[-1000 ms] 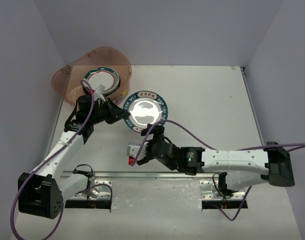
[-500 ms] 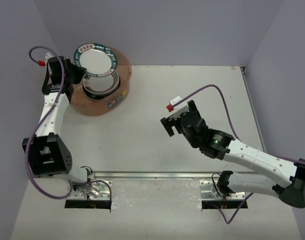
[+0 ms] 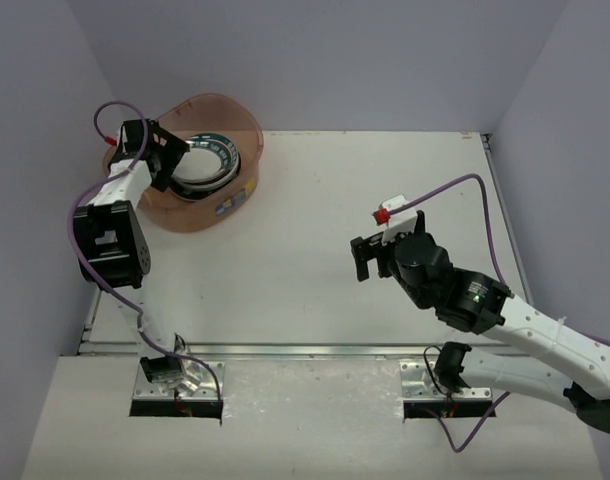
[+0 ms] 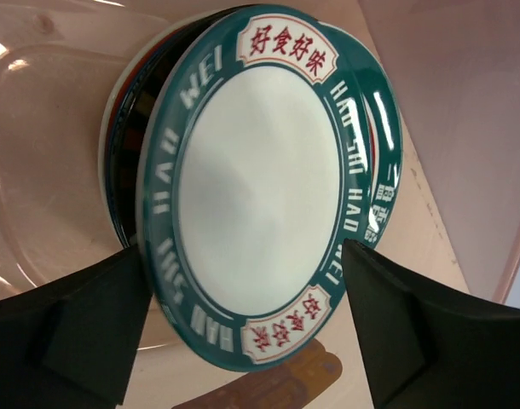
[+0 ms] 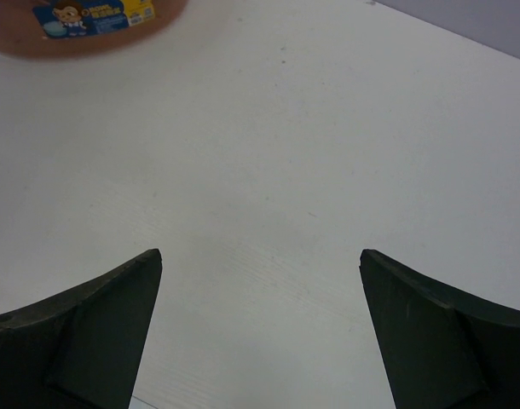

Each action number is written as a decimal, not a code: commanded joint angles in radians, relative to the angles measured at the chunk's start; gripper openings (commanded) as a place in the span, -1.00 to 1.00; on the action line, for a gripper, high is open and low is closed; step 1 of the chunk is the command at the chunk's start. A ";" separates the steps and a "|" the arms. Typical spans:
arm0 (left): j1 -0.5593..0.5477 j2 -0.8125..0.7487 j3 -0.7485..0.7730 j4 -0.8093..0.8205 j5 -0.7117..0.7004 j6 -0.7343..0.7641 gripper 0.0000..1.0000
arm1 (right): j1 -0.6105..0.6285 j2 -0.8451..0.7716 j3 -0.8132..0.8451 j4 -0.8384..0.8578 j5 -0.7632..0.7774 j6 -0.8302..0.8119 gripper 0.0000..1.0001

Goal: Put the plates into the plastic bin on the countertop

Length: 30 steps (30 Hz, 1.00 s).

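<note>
Plates (image 3: 207, 160) sit stacked in the plastic bin (image 3: 230, 115); none is visible on the counter (image 3: 315, 200). Left pincer (image 4: 247, 336) spread wide at the teal-lettered plate (image 4: 256, 196), touching nothing. Right pincer (image 5: 260, 332) open, empty.

Right gripper (image 5: 260, 332) hangs wide open over bare white desk (image 5: 311, 170), with the plastic bin's (image 5: 64, 34) labelled side peeking in top left.

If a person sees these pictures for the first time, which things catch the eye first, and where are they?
The teal plate with red lettering stands out: it lies on a stack of plates inside the pinkish bin at the table's far left corner. The left end effector sits at the bin with its fingers open on either side of that plate. The right end effector is open over bare table, holding nothing.
</note>
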 commanded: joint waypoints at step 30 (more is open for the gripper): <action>-0.083 -0.310 0.083 -0.296 -0.196 0.271 1.00 | -0.606 0.441 0.430 -0.125 -0.398 0.033 0.98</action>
